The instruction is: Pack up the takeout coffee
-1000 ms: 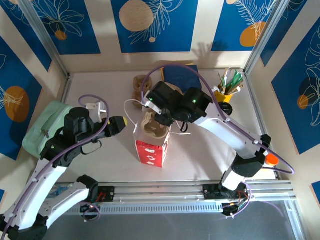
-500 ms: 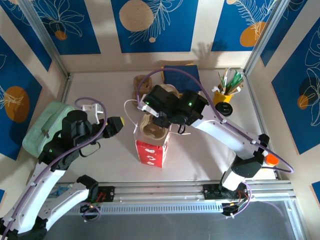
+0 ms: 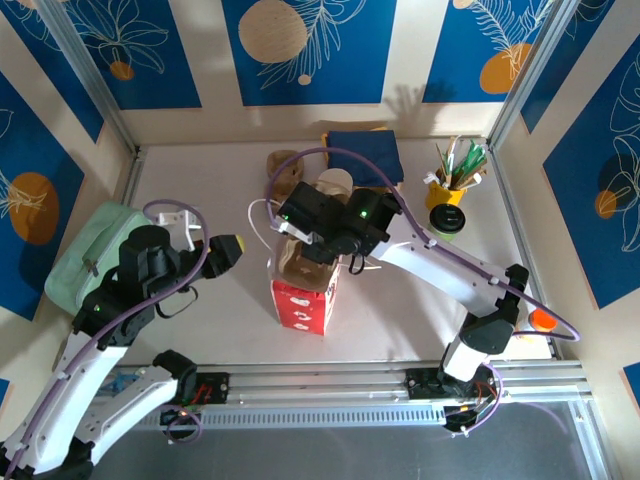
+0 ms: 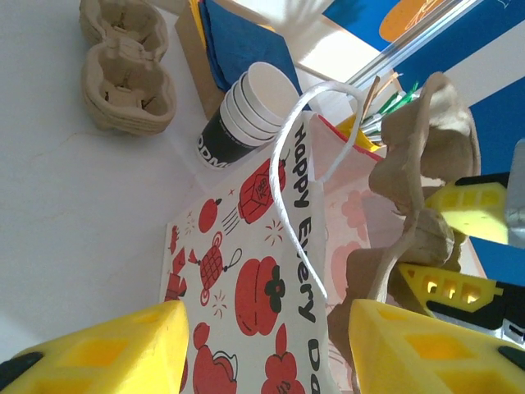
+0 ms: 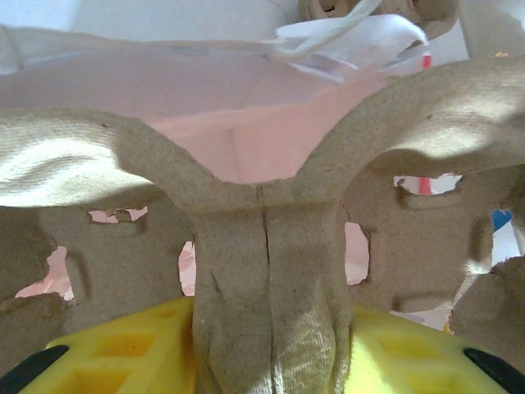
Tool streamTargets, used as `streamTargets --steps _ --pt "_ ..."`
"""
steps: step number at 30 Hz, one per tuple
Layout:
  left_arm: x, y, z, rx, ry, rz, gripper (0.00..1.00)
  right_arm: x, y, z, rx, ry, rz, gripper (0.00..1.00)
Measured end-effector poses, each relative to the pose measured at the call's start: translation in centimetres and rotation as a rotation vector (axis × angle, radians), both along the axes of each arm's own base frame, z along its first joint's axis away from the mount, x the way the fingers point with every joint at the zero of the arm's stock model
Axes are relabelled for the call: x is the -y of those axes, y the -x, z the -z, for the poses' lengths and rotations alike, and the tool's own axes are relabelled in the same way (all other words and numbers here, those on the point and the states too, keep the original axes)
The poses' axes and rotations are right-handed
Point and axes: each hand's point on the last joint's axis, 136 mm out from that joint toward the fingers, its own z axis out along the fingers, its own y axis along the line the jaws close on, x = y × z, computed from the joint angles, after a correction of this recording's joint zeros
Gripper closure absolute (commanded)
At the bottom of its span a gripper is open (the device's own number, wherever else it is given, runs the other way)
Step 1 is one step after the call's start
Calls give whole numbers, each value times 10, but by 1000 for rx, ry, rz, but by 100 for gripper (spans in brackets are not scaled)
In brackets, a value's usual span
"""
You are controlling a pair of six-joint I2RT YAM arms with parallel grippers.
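Our right gripper (image 5: 267, 345) squeezes the brown pulp cup tray (image 3: 300, 262) over the red-and-white paper bag (image 3: 300, 305). Our left gripper (image 3: 230, 250) is spread apart, holding nothing. The paper coffee cup with the round black lid (image 3: 447, 220) sits beside the yellow cup (image 3: 440, 190). The tray could snag the rim and tip the bag.

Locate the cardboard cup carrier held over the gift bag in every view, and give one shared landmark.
Top external: cup carrier, centre, at the mouth of the bag.
Left wrist: carrier on the right, beyond the bag's white handle.
Right wrist: carrier spans the frame, ridge pinched by the right gripper.
Shared landmark: the bag.
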Motion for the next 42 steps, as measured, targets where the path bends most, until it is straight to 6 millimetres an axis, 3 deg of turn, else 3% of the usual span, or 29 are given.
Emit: streamTargets --steps 18,33,42 --pt "-3 1 3 2 -4 -10 45 -4 20 30 -105 21 -14 56" --pt "-3 1 4 1 -6 -13 44 -19 35 42 -201 -25 -100 55" --pt "-3 1 5 -1 -7 -13 44 -16 35 54 -261 -30 -94 55"
